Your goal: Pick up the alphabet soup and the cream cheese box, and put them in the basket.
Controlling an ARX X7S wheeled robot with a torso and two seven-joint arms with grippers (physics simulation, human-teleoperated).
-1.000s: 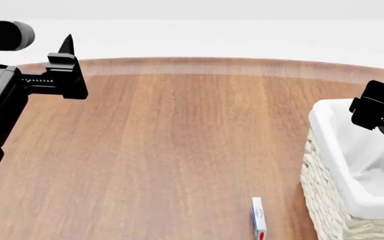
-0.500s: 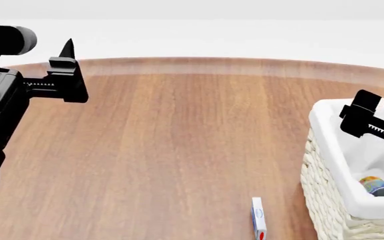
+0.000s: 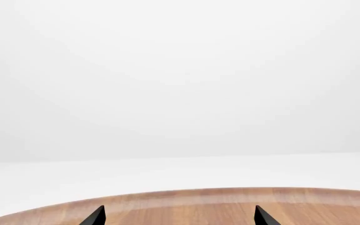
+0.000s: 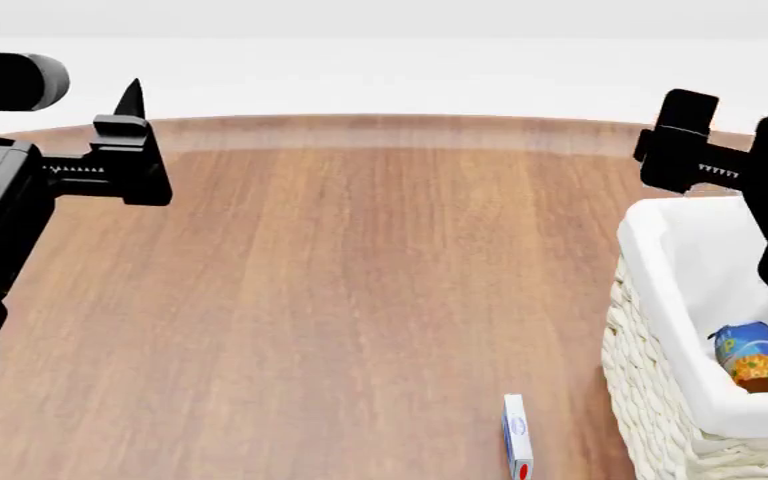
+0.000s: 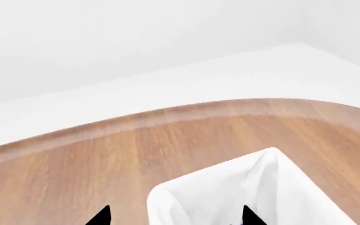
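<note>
A round wooden table (image 4: 357, 280) fills a white room. The alphabet soup (image 4: 750, 356) lies inside the basket (image 4: 651, 370) at the right edge. The cream cheese box (image 4: 516, 436) stands on its edge near the front edge, just beside the basket. Both the right gripper (image 5: 174, 218) and left gripper (image 3: 176, 218) are spread, empty. Reaching down, the right arm could clip the basket or topple the thin box.

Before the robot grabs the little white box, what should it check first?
1. Alphabet soup inside the basket: ok.
2. Cream cheese box not yet picked up, on the table beside the basket: ok.
3. Right gripper empty, fingers apart: ok.
4. Right gripper lifted above the basket rim: ok.
5. Left gripper open, well away from the box: ok.
6. Whole box in view: not ok, cut off at the head view's edge.
</note>
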